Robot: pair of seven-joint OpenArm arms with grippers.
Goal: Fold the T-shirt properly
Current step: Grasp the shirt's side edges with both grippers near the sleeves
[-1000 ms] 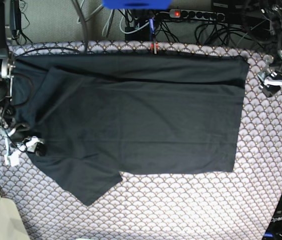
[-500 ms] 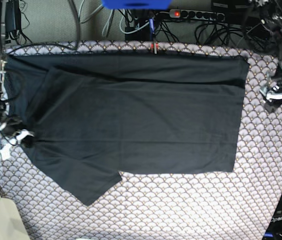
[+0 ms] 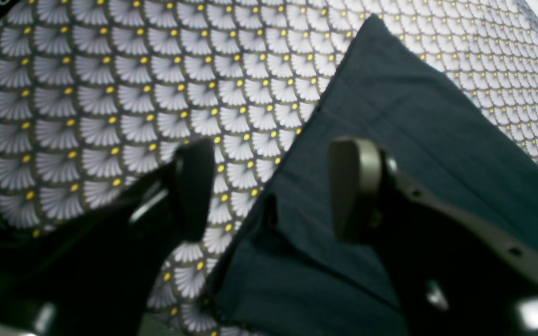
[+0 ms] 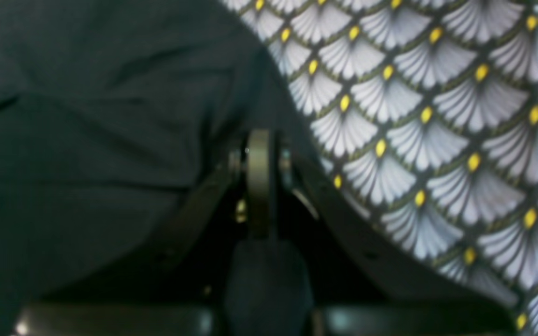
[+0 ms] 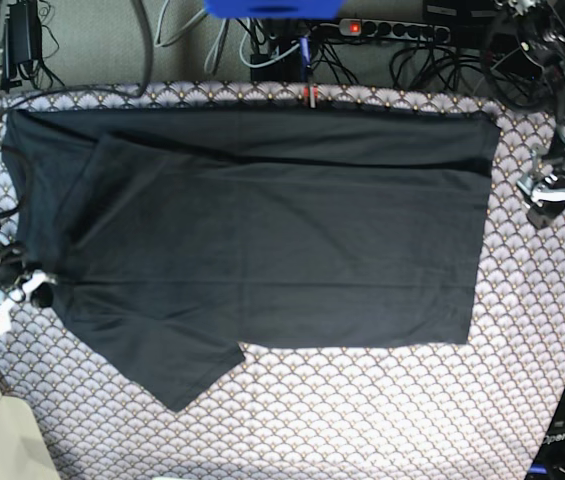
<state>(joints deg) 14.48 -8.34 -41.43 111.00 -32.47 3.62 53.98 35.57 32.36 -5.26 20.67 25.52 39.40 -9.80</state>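
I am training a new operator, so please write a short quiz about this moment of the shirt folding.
1. True or false: the plain black short-sleeved cloth T-shirt is crumpled in a heap.
2. Which fingers stand open? A: the left arm's fingers. B: the right arm's fingers. C: both.
3. Fill in: the T-shirt lies on a fan-scale patterned ____.

Key: 1 false, it lies spread out. 2 A. 3 tablecloth.
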